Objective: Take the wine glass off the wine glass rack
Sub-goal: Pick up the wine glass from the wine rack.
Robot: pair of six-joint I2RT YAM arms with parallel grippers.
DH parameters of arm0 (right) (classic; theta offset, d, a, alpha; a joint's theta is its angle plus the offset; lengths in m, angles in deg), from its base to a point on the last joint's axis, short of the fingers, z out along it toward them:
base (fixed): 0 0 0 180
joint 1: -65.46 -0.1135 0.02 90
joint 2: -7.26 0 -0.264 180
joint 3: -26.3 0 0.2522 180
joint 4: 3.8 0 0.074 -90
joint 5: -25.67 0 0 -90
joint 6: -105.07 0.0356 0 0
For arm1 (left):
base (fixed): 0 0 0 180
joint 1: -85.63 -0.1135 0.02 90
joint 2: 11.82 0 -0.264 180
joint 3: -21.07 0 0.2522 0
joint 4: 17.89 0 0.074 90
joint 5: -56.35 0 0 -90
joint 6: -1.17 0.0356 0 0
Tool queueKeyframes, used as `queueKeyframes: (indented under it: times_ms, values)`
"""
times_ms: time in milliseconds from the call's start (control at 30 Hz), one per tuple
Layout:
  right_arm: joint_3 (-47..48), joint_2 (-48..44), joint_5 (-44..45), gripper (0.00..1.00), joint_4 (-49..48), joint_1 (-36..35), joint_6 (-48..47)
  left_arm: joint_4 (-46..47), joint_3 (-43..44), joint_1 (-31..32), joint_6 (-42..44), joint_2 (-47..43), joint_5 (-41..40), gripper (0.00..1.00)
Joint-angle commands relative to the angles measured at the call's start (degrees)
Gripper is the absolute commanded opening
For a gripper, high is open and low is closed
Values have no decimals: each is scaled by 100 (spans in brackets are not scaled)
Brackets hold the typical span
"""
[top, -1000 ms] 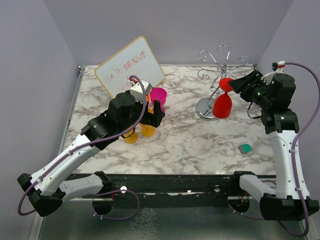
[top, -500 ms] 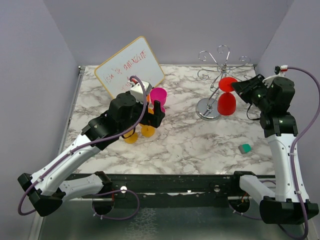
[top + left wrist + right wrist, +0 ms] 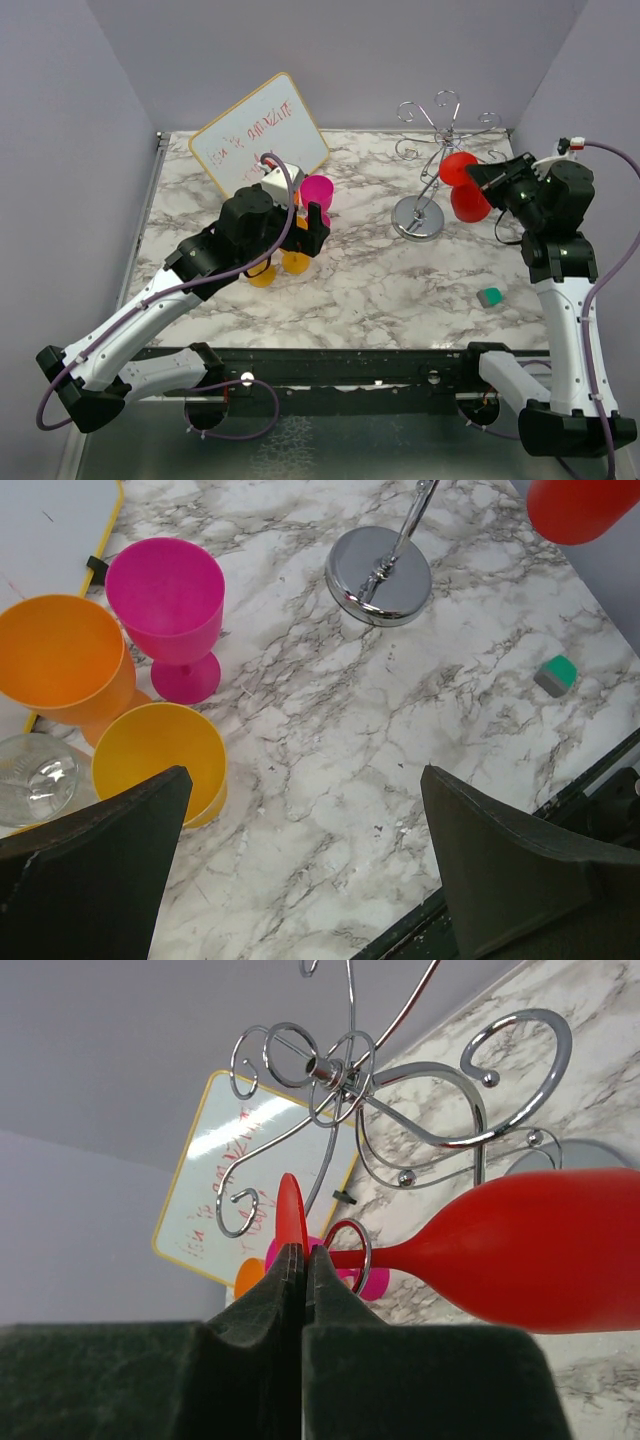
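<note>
The red wine glass [image 3: 466, 190] hangs bowl-down beside the silver wine glass rack [image 3: 431, 172], its foot on top. My right gripper [image 3: 482, 180] is shut on the glass's thin round foot. In the right wrist view the fingers [image 3: 304, 1256] pinch the foot disc [image 3: 291, 1210]. The stem passes by a curled ring of the rack [image 3: 350, 1070], and the bowl [image 3: 540, 1250] hangs below. My left gripper [image 3: 305, 790] is open and empty above the marble, near the coloured glasses. The rack's mirrored base [image 3: 378, 575] shows in the left wrist view.
A pink glass [image 3: 168, 600], an orange one [image 3: 60, 660], a yellow one [image 3: 158, 755] and a clear one [image 3: 35, 780] stand under the left arm. A whiteboard [image 3: 258, 135] leans at the back left. A small green block [image 3: 489, 297] lies front right.
My right gripper has closed on the red glass. The glass still hangs bowl-down beside the rack. The left arm has not moved.
</note>
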Motion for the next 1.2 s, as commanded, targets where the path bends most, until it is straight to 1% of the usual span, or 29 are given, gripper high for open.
queueKeyframes:
  times_ms: [0, 100, 167, 433, 633, 767, 933, 1167]
  values:
    - [-335, -417, 241, 0, 4, 27, 478, -45, -86, -23, -57, -97, -115, 99]
    - [-943, -802, 11, 1, -653, 26, 1080, -45, -79, -28, -65, -95, -126, 99]
    - [-1155, -928, -136, 1, -960, 32, 1361, -54, -71, -23, -73, -97, -108, 99]
    - [-1297, -964, -348, 1, -1233, 29, 1647, -73, -82, -29, -92, -135, -134, 99]
    - [-1647, -640, -1067, 1, -1902, 27, 2082, -63, -83, -23, -92, -106, -134, 99]
    - [-1719, -561, -1047, 0, -2083, 33, 2155, -66, -94, -24, -92, -107, -126, 99]
    - [-1783, -456, -1140, 1, -2553, 33, 2351, -71, -108, -25, -84, -139, -134, 99]
    - [-1621, -405, -833, 1, -2557, 33, 2258, -72, -113, -24, -66, -179, -147, 99]
